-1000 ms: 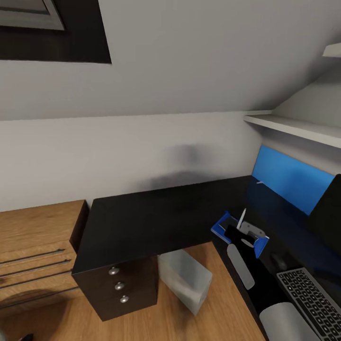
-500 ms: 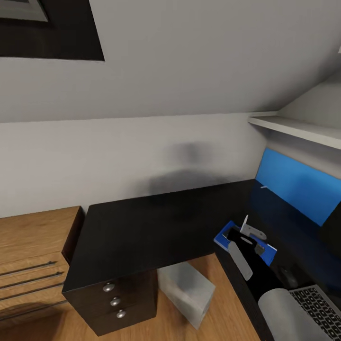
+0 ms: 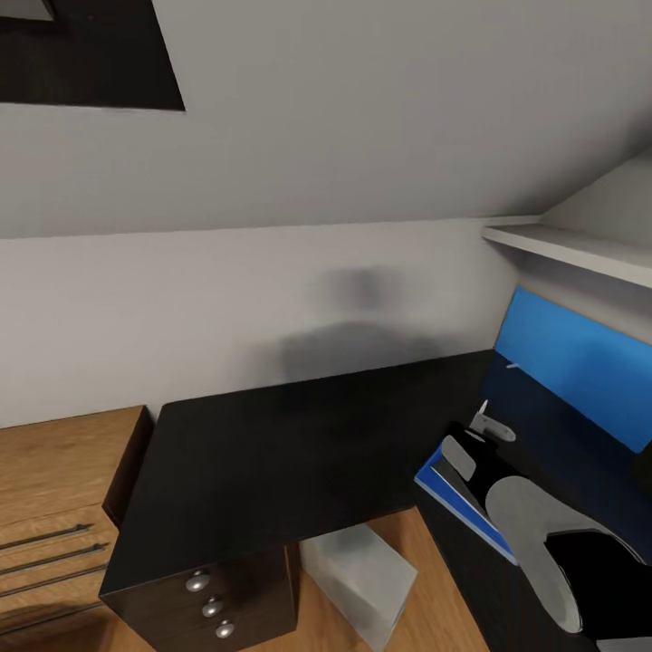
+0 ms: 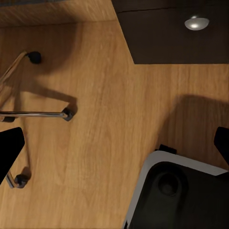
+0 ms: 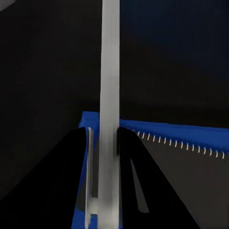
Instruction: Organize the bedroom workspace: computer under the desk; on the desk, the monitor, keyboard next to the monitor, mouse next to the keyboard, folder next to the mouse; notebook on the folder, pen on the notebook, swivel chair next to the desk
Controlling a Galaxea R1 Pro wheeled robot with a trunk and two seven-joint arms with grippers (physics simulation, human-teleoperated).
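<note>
The desk point(image 3: 272, 453) stands against the wall, with its drawer unit point(image 3: 213, 602) under its near left end and the computer point(image 3: 362, 570) on the floor just right of that unit. A wooden chest point(image 3: 45, 507) stands left of the desk. On the desk's right wing the folder point(image 3: 462, 503) lies near the front edge, the notebook point(image 5: 191, 181) on it.

Bedroom corner beneath a sloping ceiling

A pale grey wall point(image 3: 226, 299) meets the slanted ceiling point(image 3: 380, 100), where a dark-framed window recess point(image 3: 86, 54) sits at upper left. A white shelf point(image 3: 570, 249) juts from the right-hand wall. A light wooden chest point(image 3: 50, 507) with long bar handles stands on the wood-plank floor point(image 4: 95, 119), at the room's left.
</note>
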